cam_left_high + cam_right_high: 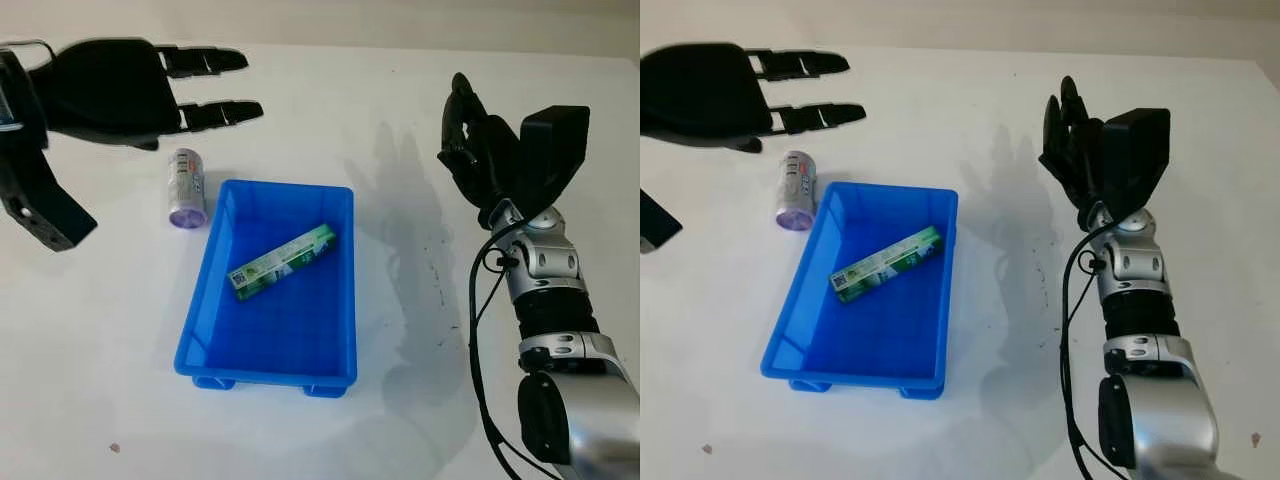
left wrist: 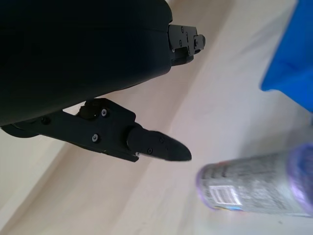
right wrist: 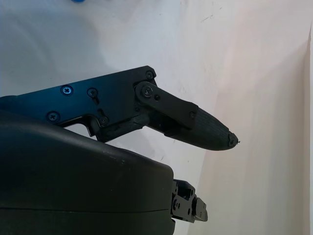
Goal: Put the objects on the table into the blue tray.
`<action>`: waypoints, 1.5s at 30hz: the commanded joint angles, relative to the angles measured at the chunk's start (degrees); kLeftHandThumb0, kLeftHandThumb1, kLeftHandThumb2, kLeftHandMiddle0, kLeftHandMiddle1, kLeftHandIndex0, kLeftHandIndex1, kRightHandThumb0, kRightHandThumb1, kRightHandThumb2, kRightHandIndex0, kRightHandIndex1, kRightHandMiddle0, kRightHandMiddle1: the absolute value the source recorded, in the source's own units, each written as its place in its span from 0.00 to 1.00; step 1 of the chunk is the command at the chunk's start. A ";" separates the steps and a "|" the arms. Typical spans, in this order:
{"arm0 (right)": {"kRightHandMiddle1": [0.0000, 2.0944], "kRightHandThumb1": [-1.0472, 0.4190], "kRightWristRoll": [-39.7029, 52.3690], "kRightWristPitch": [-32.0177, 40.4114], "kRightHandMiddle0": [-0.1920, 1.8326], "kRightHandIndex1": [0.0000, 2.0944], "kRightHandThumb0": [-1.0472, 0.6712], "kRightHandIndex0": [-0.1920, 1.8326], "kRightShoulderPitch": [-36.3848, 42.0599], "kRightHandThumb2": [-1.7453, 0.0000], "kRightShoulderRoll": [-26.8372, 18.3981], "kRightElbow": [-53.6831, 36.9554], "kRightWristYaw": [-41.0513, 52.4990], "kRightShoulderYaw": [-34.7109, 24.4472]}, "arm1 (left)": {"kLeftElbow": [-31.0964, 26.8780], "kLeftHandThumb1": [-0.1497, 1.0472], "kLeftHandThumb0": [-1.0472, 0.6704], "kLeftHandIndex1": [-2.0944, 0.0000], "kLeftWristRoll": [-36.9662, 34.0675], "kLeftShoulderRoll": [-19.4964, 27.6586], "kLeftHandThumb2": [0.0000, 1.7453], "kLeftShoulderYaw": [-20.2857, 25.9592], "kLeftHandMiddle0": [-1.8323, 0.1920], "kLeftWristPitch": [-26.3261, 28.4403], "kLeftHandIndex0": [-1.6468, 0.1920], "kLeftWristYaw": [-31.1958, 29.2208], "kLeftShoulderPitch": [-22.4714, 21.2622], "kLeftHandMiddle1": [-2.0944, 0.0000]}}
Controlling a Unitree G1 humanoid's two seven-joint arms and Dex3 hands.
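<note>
Left hand (image 1: 120,92) open above can (image 1: 186,187), nothing held.

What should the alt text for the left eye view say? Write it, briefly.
A blue tray on a white table holds a green box; a silver can lies beside the tray. The open left hand hovers above the can, the open right hand right of the tray.

Both head eyes look down on the white table (image 1: 330,90), sharing the blue tray (image 1: 200,330); each wrist camera sits hard against its own hand, facing the tabletop.
</note>
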 commanded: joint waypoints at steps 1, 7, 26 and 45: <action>0.00 0.00 0.18 0.45 0.00 0.00 0.23 0.00 -0.06 0.53 -0.59 -1.55 -0.16 -0.44 | 1.87 1.00 0.51 0.98 -0.68 -0.59 0.14 -1.21 0.94 -0.15 0.94 -0.37 0.91 0.98; 0.00 0.00 0.24 0.96 0.00 0.00 0.23 0.00 0.69 0.53 -0.83 -2.97 -0.21 -0.61 | 2.38 0.96 0.44 0.97 -5.36 -0.73 0.04 -1.18 0.94 -3.45 0.94 -6.62 2.48 0.97; 0.00 0.00 0.47 0.94 0.00 0.00 0.25 0.00 0.58 0.52 -0.49 -2.48 -0.41 -0.64 | 2.35 0.88 0.25 0.97 -7.17 0.97 0.03 -2.51 0.95 -3.05 0.95 -11.62 6.14 0.97; 0.00 0.00 1.11 4.33 0.00 0.00 0.24 0.00 2.63 0.54 -2.44 -6.73 1.02 -1.67 | 15.30 0.99 0.53 0.18 4.07 -10.36 0.05 -16.96 0.74 14.74 0.79 11.41 5.71 0.07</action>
